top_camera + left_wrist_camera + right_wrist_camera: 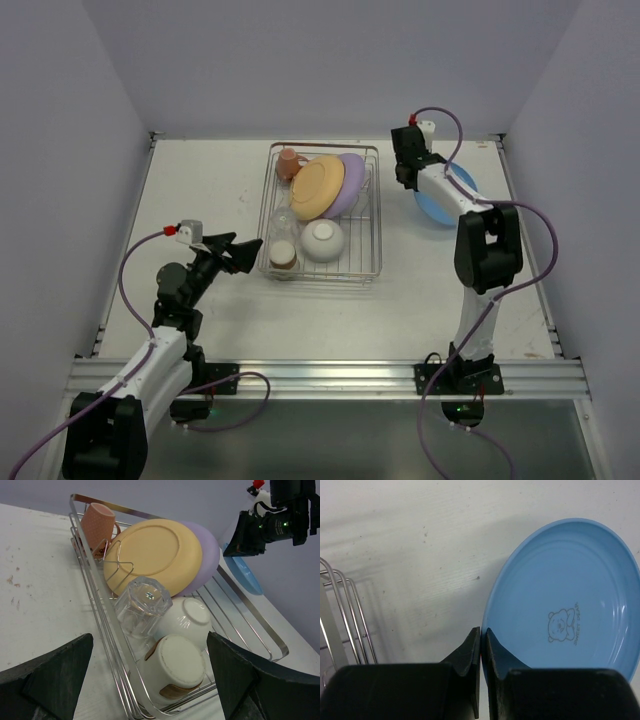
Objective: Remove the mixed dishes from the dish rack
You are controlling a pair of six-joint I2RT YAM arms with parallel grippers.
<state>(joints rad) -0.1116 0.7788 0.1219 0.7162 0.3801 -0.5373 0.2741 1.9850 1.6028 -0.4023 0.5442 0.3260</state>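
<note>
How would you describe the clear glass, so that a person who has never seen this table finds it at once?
Find the silver wire dish rack in the middle of the white table. Along its left side three small vessels stand in a row: a salmon-pink mug at the far corner, a brown-banded cup at the near corner, and the clear glass between them. It is the only see-through dish; everything around it is opaque.

Wire dish rack [377, 205] holding yellow plate [317, 186], lilac plate [351, 180], white bowl [323, 241], pink mug [289, 163], blue plate [430, 209] in right gripper beside it
</note>
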